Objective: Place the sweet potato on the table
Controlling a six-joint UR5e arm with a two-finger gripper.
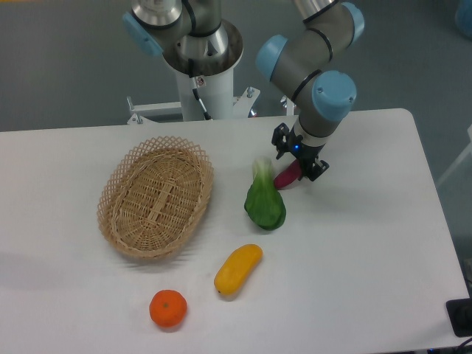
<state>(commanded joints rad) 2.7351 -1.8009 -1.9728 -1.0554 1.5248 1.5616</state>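
The sweet potato (286, 178) is a small magenta-purple tuber, seen only in part, just right of the green leafy vegetable. My gripper (293, 171) is right over it, pointing down, with the fingers on either side of its upper end. The tuber's lower end is at or just above the white table (369, 243); I cannot tell whether it touches. The gripper body hides most of the tuber and the jaw gap, but the gripper is open and the tuber is not gripped.
A green leafy vegetable (264, 199) lies just left of the gripper. A yellow-orange oblong fruit (238, 269) and an orange (168, 308) lie toward the front. An oval wicker basket (156, 195) stands at the left. The robot base (203, 66) is at the back edge.
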